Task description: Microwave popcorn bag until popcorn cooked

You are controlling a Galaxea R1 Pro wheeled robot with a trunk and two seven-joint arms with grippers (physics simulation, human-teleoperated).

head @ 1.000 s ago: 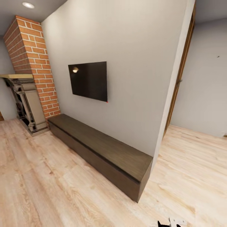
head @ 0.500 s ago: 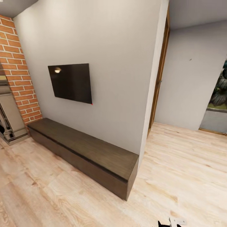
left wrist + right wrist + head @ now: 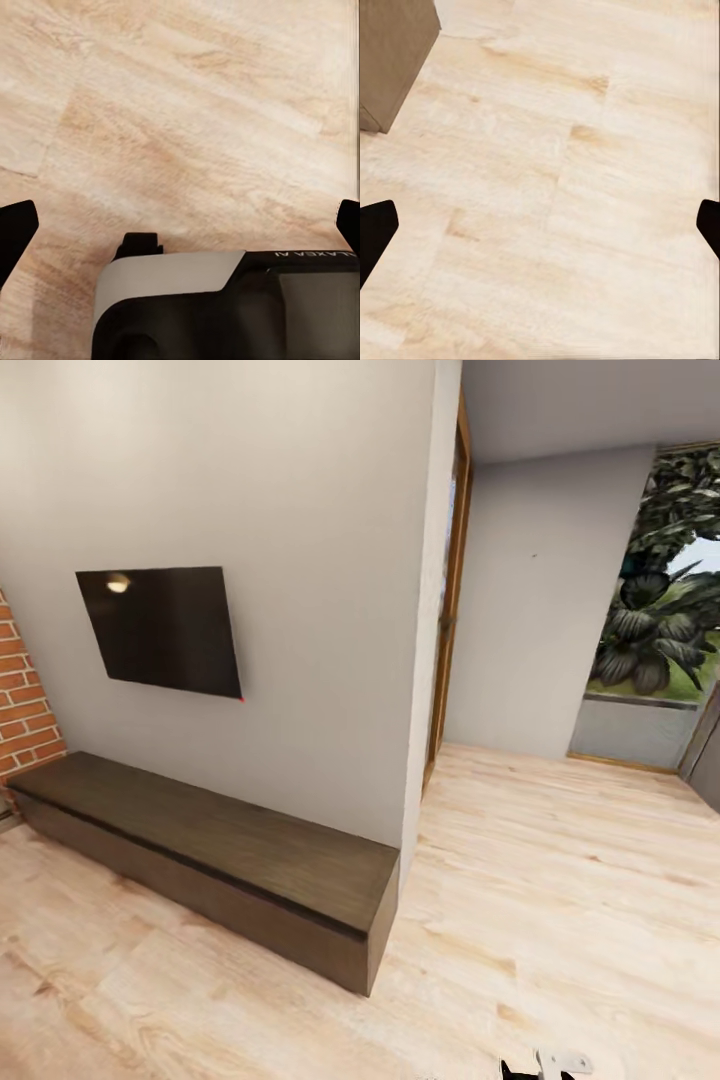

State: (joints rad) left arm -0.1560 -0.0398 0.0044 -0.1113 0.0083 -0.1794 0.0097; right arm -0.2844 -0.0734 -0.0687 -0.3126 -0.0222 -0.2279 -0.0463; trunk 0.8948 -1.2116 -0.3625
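The popcorn bag, the microwave and the countertop are out of view. I am in a living room over pale wood flooring [image 3: 560, 880]. In the left wrist view my left gripper [image 3: 180, 225] is open, its dark fingertips [image 3: 15, 229] far apart above the bare floor, with part of my own body below it. In the right wrist view my right gripper [image 3: 540, 225] is also open, with nothing between its fingertips [image 3: 375, 225]; a corner of the dark bench [image 3: 394, 52] shows beside it.
A long low dark-wood bench [image 3: 220, 850] runs along a grey wall under a black wall-mounted screen [image 3: 160, 630]. The wall ends at a corner [image 3: 425, 660] with a wooden door frame [image 3: 450, 610]. Beyond, open floor leads to a window with plants [image 3: 660, 590]. Brickwork [image 3: 20, 710] stands at far left.
The whole head view has swung to the right: the camera moved. The brick fireplace has slid out at the left and the window with plants has come in at the right.
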